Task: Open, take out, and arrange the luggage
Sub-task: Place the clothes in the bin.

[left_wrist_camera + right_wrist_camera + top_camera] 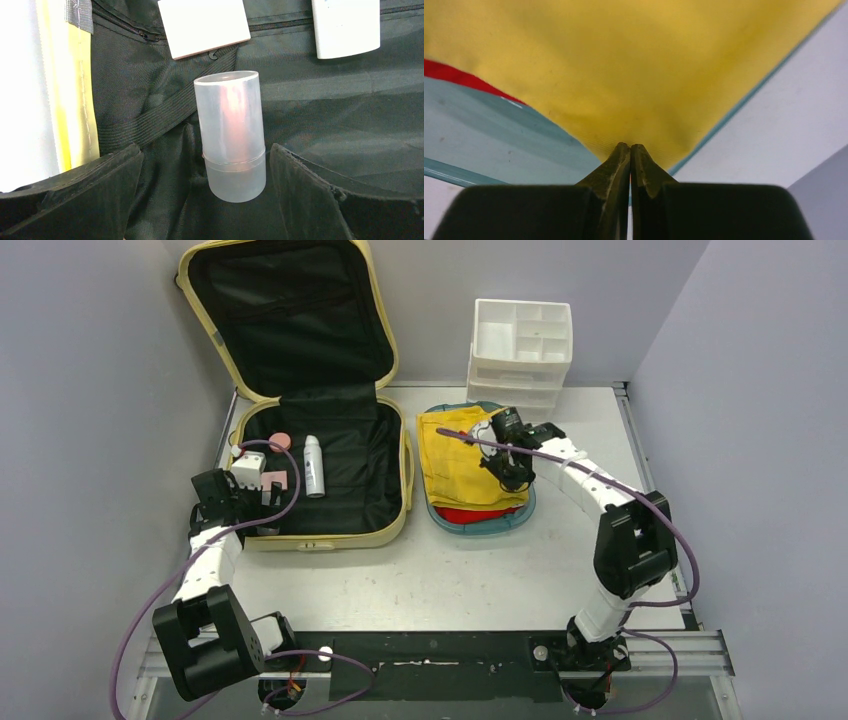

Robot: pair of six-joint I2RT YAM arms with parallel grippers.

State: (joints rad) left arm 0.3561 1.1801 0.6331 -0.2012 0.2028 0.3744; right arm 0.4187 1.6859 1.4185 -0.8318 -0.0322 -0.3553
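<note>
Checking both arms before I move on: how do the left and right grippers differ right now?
The left gripper has open jaws; the right gripper has them shut. The left straddles a frosted tube without touching it; the right appears to pinch the yellow cloth at its corner. The left is inside the luggage, the right over the teal tray. Both have black jaws.

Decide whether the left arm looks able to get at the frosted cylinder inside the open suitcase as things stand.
Probably yes: the left claw is open and straddles the frosted cylinder on the luggage lining, with nothing lying over it.
</note>
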